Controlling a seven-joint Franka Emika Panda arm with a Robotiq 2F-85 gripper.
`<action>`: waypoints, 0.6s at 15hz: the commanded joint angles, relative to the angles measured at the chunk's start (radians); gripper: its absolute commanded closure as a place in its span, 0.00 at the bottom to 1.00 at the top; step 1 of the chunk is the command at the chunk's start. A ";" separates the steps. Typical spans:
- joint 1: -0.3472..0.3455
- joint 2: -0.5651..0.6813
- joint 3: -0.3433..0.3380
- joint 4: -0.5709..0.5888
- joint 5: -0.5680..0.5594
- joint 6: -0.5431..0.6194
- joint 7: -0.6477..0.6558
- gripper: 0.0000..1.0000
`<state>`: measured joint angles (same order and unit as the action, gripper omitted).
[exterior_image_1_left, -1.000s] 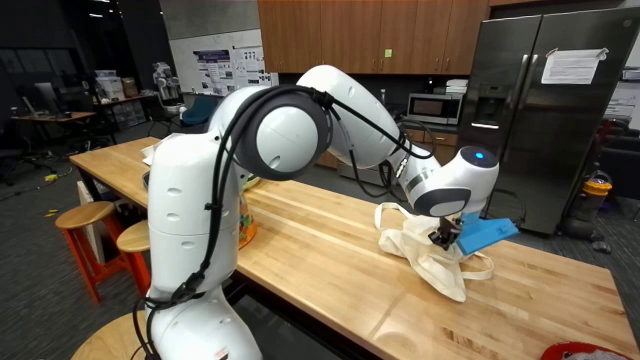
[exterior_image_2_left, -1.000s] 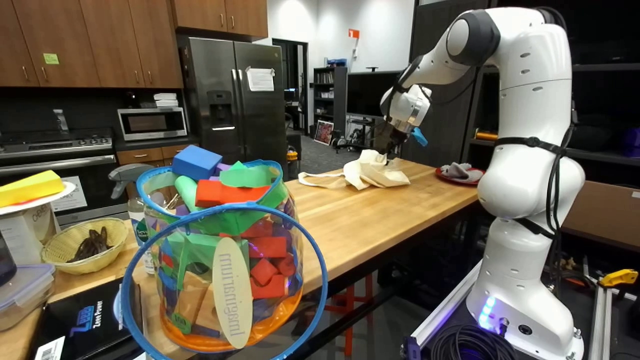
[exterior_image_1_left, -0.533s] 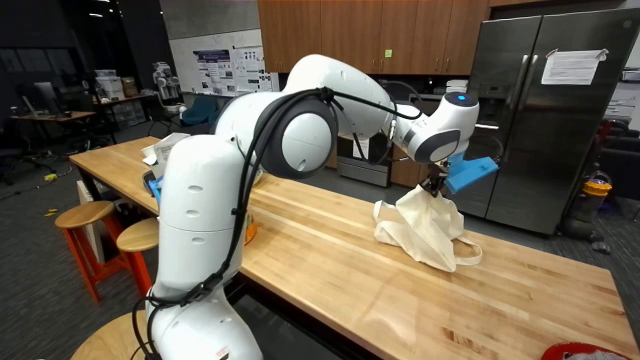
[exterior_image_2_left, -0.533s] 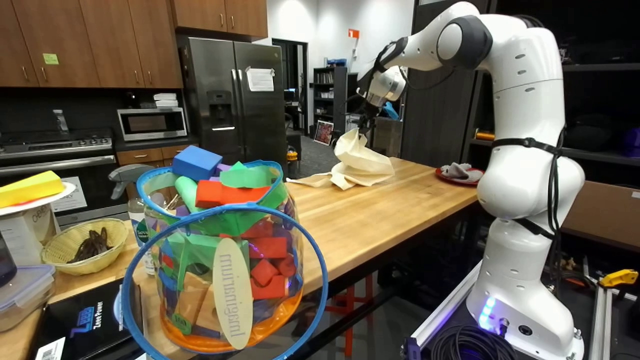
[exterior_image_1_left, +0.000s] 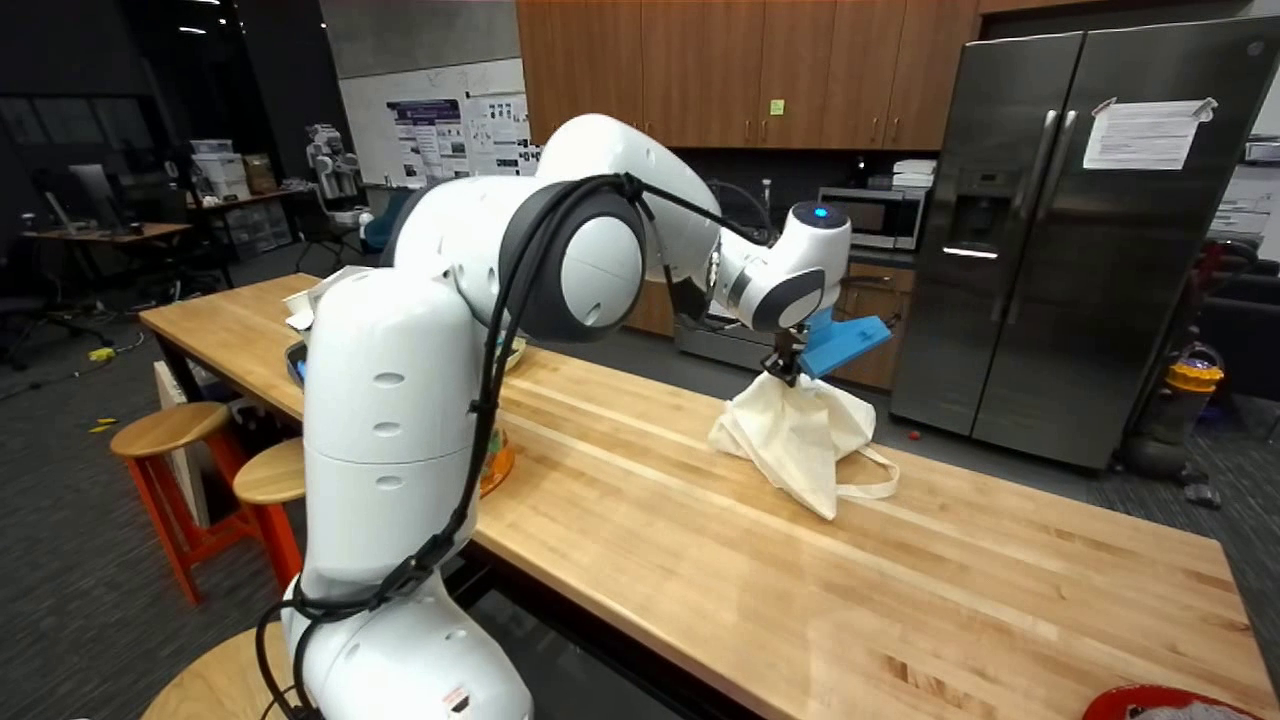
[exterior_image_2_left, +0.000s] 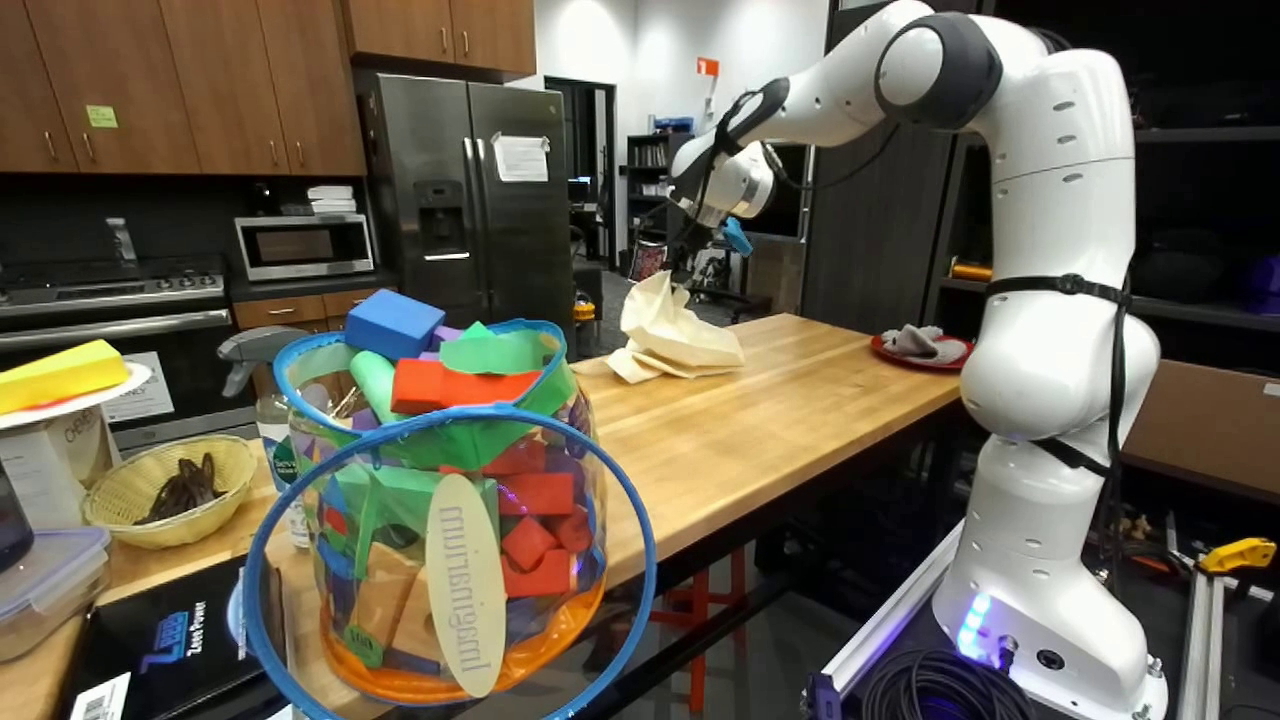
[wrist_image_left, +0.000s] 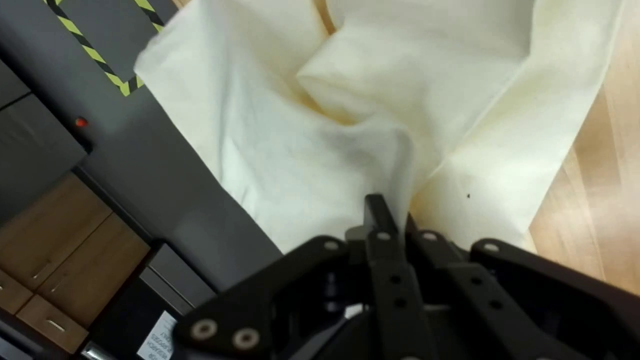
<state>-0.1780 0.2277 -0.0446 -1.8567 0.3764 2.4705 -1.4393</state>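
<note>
A cream cloth bag (exterior_image_1_left: 800, 440) is pinched near its top by my gripper (exterior_image_1_left: 783, 372), whose fingers are shut on the fabric. Below the grip the cloth hangs in folds, and its lower part and one loop handle lie on the wooden table (exterior_image_1_left: 950, 600). Seen in the wrist view, a fold of the bag (wrist_image_left: 280, 165) runs up between the fingertips of the gripper (wrist_image_left: 395, 212). The cloth hides part of the far finger. In an exterior view the bag (exterior_image_2_left: 680, 335) forms a peak under the blurred gripper (exterior_image_2_left: 682, 268). A blue plate-like piece (exterior_image_1_left: 845, 343) is fixed beside the gripper.
A red plate (exterior_image_1_left: 1105, 702) with a grey cloth sits at one table end. Toward the opposite end stand a clear toy bin (exterior_image_2_left: 465, 585) full of coloured blocks and a wicker basket (exterior_image_2_left: 195, 528). Beyond the table's far edge are a fridge (exterior_image_1_left: 1000, 330) and a small red thing (exterior_image_1_left: 914, 435) on the floor.
My gripper has risen from the table and moved left in both exterior views, pulling the bag along. The bag's top now stands up in a peak instead of lying low.
</note>
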 joint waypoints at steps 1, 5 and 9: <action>0.057 -0.077 0.047 -0.106 -0.065 0.054 0.044 0.99; 0.143 -0.089 0.108 -0.136 -0.174 0.046 0.087 0.99; 0.235 -0.084 0.190 -0.156 -0.247 0.029 0.093 0.99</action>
<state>0.0099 0.1742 0.1020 -1.9722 0.1766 2.5080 -1.3556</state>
